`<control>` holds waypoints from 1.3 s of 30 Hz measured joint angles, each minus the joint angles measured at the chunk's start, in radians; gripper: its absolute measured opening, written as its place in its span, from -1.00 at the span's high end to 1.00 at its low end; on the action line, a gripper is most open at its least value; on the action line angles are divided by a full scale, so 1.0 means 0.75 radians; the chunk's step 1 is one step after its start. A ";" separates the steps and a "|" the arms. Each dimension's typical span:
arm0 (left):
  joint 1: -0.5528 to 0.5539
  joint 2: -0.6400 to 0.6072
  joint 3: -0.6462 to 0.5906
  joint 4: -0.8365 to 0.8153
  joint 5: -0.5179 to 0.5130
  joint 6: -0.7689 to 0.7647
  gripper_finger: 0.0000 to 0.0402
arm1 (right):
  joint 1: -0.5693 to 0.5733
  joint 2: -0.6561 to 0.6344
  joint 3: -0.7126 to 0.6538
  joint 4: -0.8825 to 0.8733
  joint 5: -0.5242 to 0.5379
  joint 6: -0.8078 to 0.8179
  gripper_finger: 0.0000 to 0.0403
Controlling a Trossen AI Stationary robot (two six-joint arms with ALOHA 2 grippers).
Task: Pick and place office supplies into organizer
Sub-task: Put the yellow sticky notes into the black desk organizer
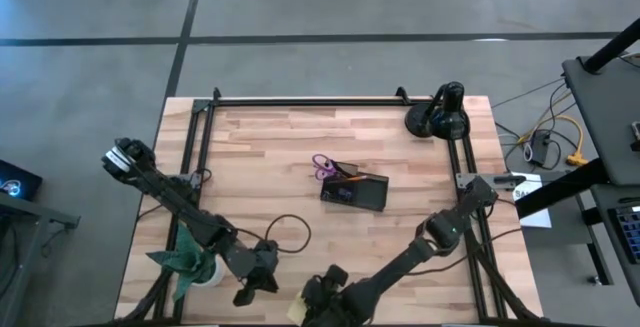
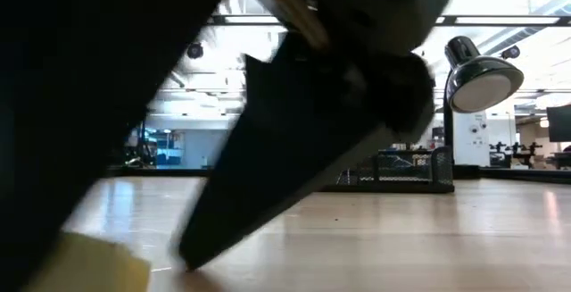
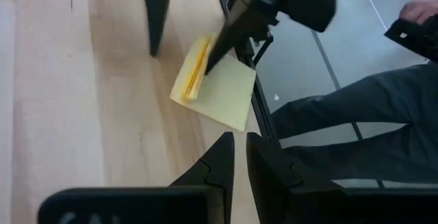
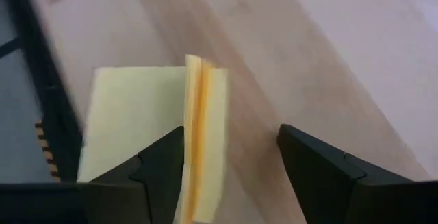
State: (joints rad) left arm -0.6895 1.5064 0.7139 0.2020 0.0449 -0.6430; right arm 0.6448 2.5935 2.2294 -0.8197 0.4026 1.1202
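Note:
The square yellow sticky-note pad (image 1: 297, 312) lies at the table's near edge, also seen in the left wrist view (image 3: 226, 94) and the low view (image 2: 80, 261). My right gripper (image 4: 233, 159) (image 1: 322, 289) is open and stands over it, with the pad's thick side (image 4: 198, 135) between the fingers. My left gripper (image 3: 239, 159) (image 1: 262, 279) is shut, holds nothing and hovers just left of the pad. The dark organizer (image 1: 355, 192) sits at mid-table with orange pencils in it. The purple-handled scissors (image 1: 322, 167) lie against its far-left corner. My right gripper is open, and the tip of one finger (image 3: 217, 46) comes down slantwise from above onto the pad's top face (image 3: 213, 73), beside its thick side. The other finger (image 3: 156, 18) stands clear over bare wood. The pad rests on the table.
A green cloth hangs over a white container at the near-left corner. A black desk lamp (image 1: 440, 112) (image 2: 477, 78) is at the far-right corner. A black frame rail (image 3: 263, 107) borders the table beside the pad, and a person's legs (image 3: 356, 128) show beyond it.

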 joint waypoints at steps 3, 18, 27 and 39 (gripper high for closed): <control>-0.001 -0.002 0.000 0.001 0.000 -0.004 0.88 | -0.001 0.004 0.017 -0.096 0.006 0.078 -0.11; 0.000 -0.002 0.000 0.000 -0.034 -0.005 0.88 | -0.026 0.003 -0.004 -0.135 -0.064 -0.059 0.62; 0.000 -0.002 0.003 -0.001 -0.035 -0.006 0.88 | -0.048 -0.066 -0.017 -0.333 0.115 0.112 0.95; 0.019 -0.014 0.013 -0.001 -0.115 -0.002 0.88 | -0.055 -0.405 -0.106 -1.012 0.321 0.494 0.96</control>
State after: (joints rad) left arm -0.6752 1.4959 0.7237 0.2016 -0.0416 -0.6441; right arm 0.6031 2.2896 2.1501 -1.5786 0.6434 1.4909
